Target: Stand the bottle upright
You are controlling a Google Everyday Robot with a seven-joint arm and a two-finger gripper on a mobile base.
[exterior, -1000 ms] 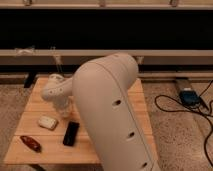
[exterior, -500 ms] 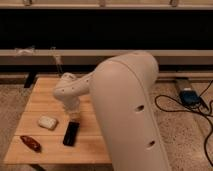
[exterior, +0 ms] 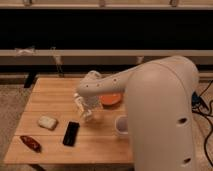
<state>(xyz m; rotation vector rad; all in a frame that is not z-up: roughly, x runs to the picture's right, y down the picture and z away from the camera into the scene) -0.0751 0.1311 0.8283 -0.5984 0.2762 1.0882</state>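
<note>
My gripper (exterior: 86,110) hangs from the white arm (exterior: 150,95) low over the middle of the wooden table (exterior: 50,100), just left of an orange bowl. A pale shape at the gripper's tip hangs above the tabletop. I cannot tell whether it is the bottle or part of the gripper. No bottle shows anywhere else on the table, so it is either at the gripper or hidden by the arm.
A white rounded block (exterior: 47,122), a black phone (exterior: 71,133) and a reddish-brown object (exterior: 31,143) lie at the front left. An orange bowl (exterior: 111,99) and a white cup (exterior: 121,125) stand right of the gripper. My arm covers the table's right side.
The arm has swung to the right, and the gripper has moved from the table's back left toward its middle.
</note>
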